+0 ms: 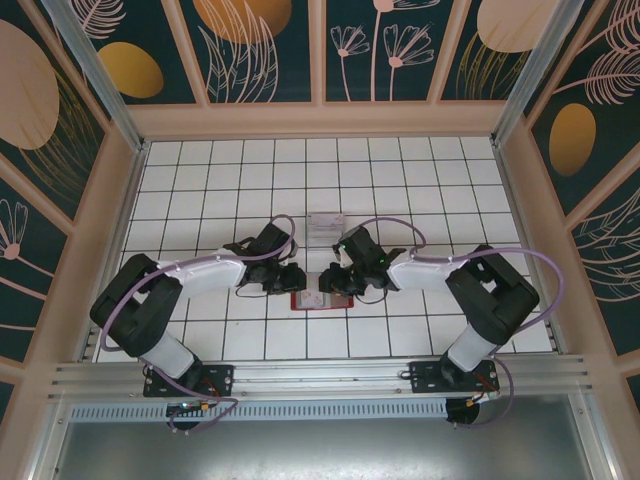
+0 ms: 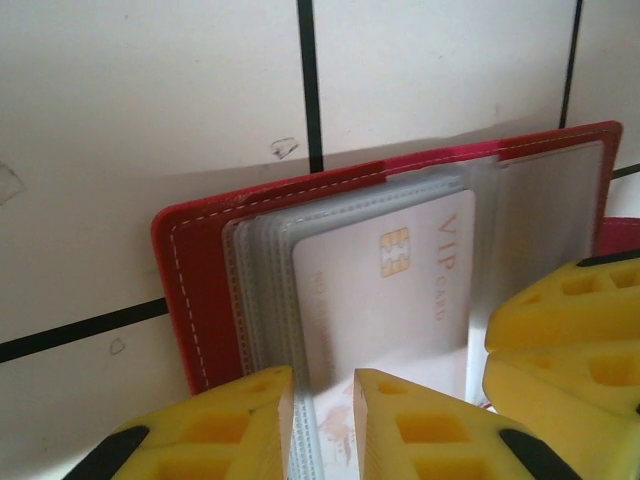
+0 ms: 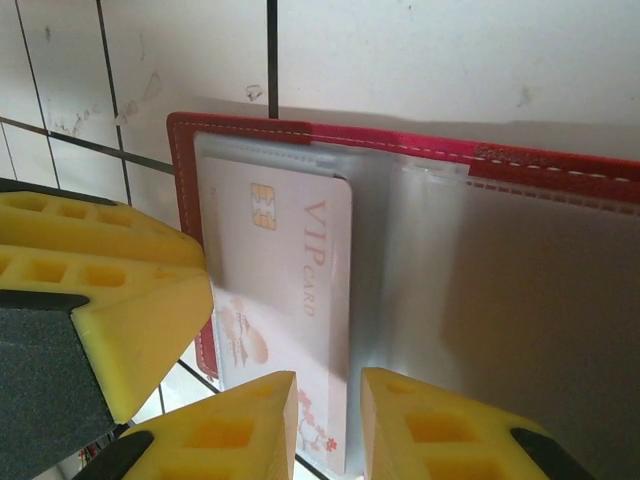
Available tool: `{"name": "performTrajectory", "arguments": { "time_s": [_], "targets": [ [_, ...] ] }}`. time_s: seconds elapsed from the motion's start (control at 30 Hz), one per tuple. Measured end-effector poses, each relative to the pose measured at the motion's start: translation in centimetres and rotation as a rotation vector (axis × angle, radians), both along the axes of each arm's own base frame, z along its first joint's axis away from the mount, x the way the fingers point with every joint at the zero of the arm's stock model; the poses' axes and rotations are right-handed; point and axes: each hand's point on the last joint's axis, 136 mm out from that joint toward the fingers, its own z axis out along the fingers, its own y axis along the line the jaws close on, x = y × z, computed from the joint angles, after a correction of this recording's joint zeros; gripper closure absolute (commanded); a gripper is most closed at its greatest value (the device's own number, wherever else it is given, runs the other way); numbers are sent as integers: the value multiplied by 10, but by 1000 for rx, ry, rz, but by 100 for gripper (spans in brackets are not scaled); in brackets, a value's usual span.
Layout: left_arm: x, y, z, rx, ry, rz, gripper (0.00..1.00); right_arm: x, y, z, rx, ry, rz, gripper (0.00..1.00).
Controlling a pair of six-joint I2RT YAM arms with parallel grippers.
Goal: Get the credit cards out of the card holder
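You're on the extraction step. The card holder [image 1: 322, 301] lies open on the tiles, with the clear tray [image 1: 327, 222] just beyond it. Left gripper [image 2: 322, 390] and right gripper [image 3: 328, 390] close on the holder from opposite sides, jaws drawn narrow. Whether either pinches sleeve or card, I cannot tell. The VIP card [image 3: 285, 290] sits tucked in the holder's clear sleeve, not out yet. Next you'll want one side pinning the holder while the other slides the card free. The wrist views give you the chip, lettering and stacked sleeves. From the top you get the tray and the arms meeting over the holder.
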Motion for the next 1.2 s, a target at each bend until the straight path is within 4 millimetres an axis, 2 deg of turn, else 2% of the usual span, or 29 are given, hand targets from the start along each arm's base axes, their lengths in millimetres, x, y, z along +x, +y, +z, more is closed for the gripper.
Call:
{"name": "performTrajectory", "arguments": {
  "time_s": [0.4,1.2],
  "targets": [
    [3,3,-5,36,7,10,84,0,3,-9,7,6,14,85],
    [4,2,-4,61,12,3,84,1,-3,-7,18,-18,6,95]
  ]
}}
